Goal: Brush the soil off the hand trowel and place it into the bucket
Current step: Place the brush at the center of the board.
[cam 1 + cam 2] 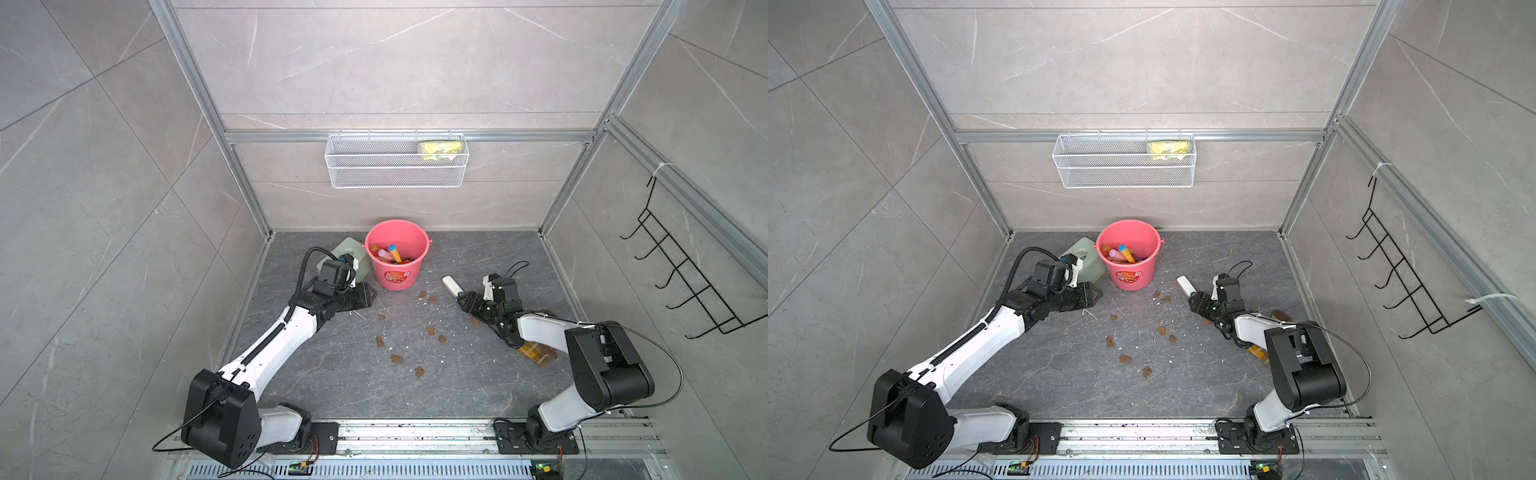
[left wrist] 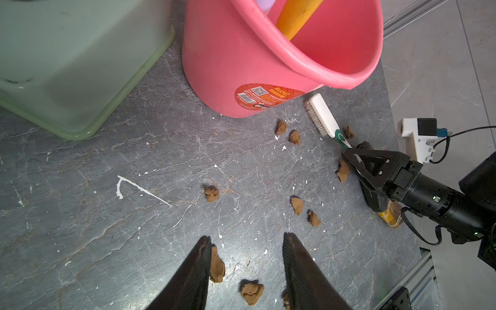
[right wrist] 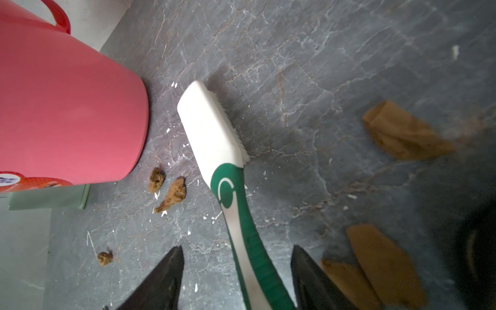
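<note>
Right pincer (image 3: 236,249) stands spread low over the surface (image 1: 353,386), with the green handle of the brush (image 3: 212,126) lying loose between its jaws and a gap showing on at least one side. The brush rests on the surface just beside the bucket (image 1: 415,270), bristles turned sideways. Left pincer (image 2: 246,236) is moderately parted and holds nothing; it hovers near the foot of the bucket, with one soil lump just beside a finger.

The soil (image 1: 397,358) lies scattered as small brown lumps across the middle of the surface, between the two arms. An orange-handled tool (image 1: 397,254) leans inside the bucket. I take this for the trowel, though its blade is hidden, so that is a judgement only. On that reading the brushing and the placing are done, and the step in hand is parting from the brush. The next move calls for the right arm to lift straight clear without dragging the handle or nudging the bucket.

The red-orange label (image 2: 268,96) on the bucket's wall carries a word that appears to read "BUCKET", with a QR code and a bar code beside it; the smaller print is too fine to read. The brush handle bears a white curved mark but no legible writing. A yellow packet (image 1: 440,149) in the wire basket on the back wall shows print too small to make out.
</note>
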You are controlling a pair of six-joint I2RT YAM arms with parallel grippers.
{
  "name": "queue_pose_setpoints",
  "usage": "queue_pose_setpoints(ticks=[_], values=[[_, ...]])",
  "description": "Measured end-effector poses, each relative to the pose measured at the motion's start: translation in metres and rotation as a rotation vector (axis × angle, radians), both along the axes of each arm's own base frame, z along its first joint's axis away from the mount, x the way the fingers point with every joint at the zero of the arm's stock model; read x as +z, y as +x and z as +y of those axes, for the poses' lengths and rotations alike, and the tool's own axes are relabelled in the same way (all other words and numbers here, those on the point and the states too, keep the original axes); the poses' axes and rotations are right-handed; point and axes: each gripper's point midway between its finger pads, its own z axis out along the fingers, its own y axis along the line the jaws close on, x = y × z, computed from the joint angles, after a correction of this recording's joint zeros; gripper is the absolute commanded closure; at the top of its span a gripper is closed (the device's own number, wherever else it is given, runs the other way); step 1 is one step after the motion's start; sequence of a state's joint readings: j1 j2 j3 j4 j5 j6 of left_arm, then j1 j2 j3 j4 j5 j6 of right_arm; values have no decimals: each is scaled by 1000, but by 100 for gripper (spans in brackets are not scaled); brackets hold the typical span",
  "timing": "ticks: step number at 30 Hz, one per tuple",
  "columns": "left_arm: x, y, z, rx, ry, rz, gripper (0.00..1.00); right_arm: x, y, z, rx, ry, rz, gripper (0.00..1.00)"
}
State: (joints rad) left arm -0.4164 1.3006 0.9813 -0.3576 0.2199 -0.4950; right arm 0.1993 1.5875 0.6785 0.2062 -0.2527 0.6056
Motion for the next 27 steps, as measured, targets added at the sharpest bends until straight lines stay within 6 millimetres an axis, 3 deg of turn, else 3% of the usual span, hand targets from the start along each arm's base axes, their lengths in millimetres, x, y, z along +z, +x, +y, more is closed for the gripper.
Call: queue_pose_setpoints(ticks=[4, 11, 27], values=[[0, 0, 0, 0, 0, 0, 52, 2, 0, 5, 37, -43, -1, 30], [0, 0, 0, 0, 0, 0, 52, 4, 10, 32, 131, -106, -10, 29], [-6, 1, 0, 0, 7, 16, 52, -6, -3, 27, 219, -444, 25, 23]])
